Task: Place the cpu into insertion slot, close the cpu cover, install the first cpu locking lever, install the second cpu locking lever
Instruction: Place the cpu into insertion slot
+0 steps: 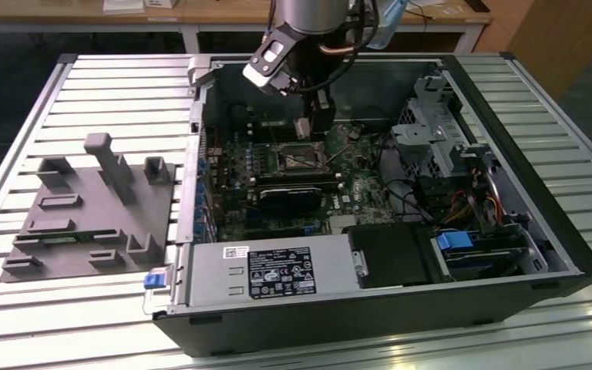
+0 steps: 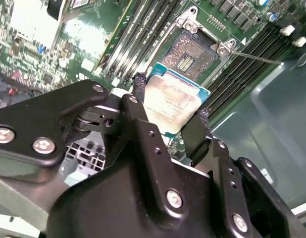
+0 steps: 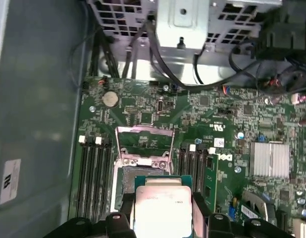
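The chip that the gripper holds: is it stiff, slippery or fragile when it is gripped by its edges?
Probably stiff: the cpu looks flat though the gripper pinches it only at two opposite edges. Its shiny metal top seems smooth, so it may slip. Thin, so likely light.

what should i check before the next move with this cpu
1. Grip: the pincer is shut on the cpu at two opposite edges: ok.
2. Cover open: the cpu cover stands raised off the insertion slot: ok.
3. Slot free: its contact field is bare, with nothing lying in it: ok.
4. Chip seated: the cpu hangs in the air, not in the slot: not ok.
5. Chip square with the slot: cannot tell.
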Tool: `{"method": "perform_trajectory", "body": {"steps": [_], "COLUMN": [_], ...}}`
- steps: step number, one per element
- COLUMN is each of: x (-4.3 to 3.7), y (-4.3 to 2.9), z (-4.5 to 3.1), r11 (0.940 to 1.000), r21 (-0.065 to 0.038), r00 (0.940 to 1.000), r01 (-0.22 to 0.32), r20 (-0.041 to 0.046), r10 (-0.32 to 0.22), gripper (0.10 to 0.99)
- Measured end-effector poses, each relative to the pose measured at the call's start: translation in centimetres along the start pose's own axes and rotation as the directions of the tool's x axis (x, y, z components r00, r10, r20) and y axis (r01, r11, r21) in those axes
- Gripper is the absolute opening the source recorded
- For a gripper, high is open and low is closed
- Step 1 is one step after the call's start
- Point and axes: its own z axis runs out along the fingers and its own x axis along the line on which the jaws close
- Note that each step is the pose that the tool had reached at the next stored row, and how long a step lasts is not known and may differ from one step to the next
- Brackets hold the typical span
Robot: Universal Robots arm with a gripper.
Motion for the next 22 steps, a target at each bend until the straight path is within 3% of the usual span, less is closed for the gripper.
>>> {"method": "perform_trajectory", "body": {"steps": [10, 22], "x": [0.13, 0.91], "y": [-0.81, -1.02], "z": [1.91, 3.95], "r11": [0.9999, 0.9999], "r21": [-0.001, -0.001], "r00": [0.9999, 0.9999], "r01": [-0.015, -0.015], "r20": [0.0012, 0.0012], "r10": [0.015, 0.015], "gripper": [0.541, 0.541]}}
